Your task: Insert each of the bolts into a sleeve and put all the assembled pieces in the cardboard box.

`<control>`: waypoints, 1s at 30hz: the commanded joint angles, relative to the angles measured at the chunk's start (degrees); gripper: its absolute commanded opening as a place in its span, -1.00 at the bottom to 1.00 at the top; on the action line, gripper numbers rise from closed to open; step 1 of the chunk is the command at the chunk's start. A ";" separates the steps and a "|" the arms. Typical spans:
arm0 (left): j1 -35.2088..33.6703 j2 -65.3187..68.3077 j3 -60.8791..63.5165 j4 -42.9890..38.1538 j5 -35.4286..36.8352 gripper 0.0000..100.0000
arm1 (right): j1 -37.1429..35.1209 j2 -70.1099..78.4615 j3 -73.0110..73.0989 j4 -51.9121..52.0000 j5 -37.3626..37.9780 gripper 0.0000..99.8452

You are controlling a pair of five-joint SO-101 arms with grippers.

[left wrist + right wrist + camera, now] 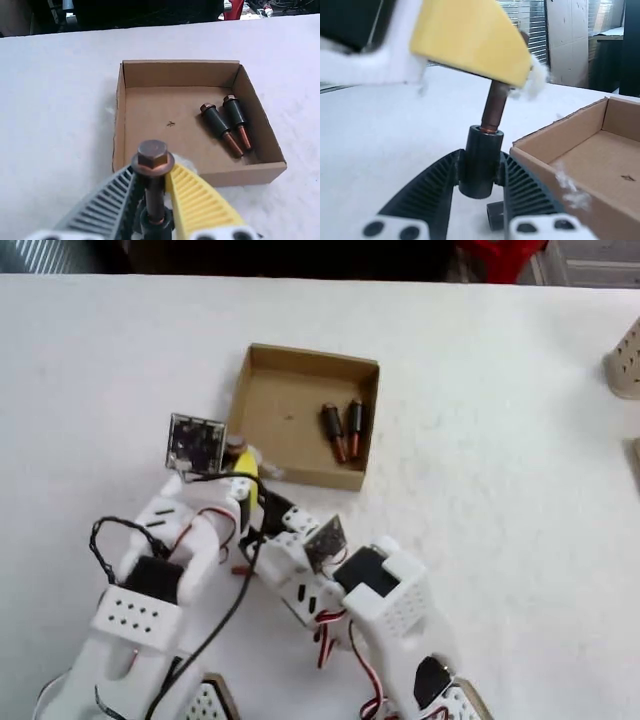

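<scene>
2 sleeved bolts [216,120] lie in the brown cardboard box [180,74]. The left tool [152,172] clamps a copper hex bolt [153,156], its tip inside the black cylindrical sleeve [481,150] clamped by the right tool [480,162].

The white counter [520,490] carries a beige perforated object [626,362] at its right edge. A red object [500,255] sits beyond the far edge.

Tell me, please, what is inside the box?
Two sleeved bolts lie side by side on the box floor, by one wall; the rest looks bare apart from a speck. The bolt in the left gripper covers a patch by the near wall.
</scene>
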 commanded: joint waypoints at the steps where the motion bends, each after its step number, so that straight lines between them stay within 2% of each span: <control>1: 0.22 0.31 -2.73 4.48 -0.53 -0.45 | -0.48 -1.19 -0.26 -0.13 0.26 -0.97; 4: 0.22 0.31 -2.73 9.49 -0.35 -0.12 | -0.40 -1.19 -0.26 -0.13 0.26 -0.97; 7: -0.22 0.31 -2.81 13.45 -0.35 0.02 | -0.40 -1.19 -0.26 -0.13 0.26 -0.97; 13: -4.70 0.31 -6.86 14.15 0.09 0.00 | -0.40 -1.19 -0.26 -0.04 0.26 -0.97; 17: -5.41 0.31 -10.90 14.24 5.98 -0.03 | -0.40 -1.19 -0.26 -0.04 0.26 -0.97; 19: -5.32 0.31 -12.57 14.77 6.24 -0.03 | -0.40 -1.19 -0.35 -0.04 0.26 -0.97; 26: -5.67 0.31 -20.31 25.41 6.51 -0.03 | -0.40 -1.19 -0.44 -0.04 0.26 -0.97; 30: -7.43 0.31 -22.59 27.60 6.59 -0.03 | -0.40 -1.19 -0.44 -0.04 0.26 -0.97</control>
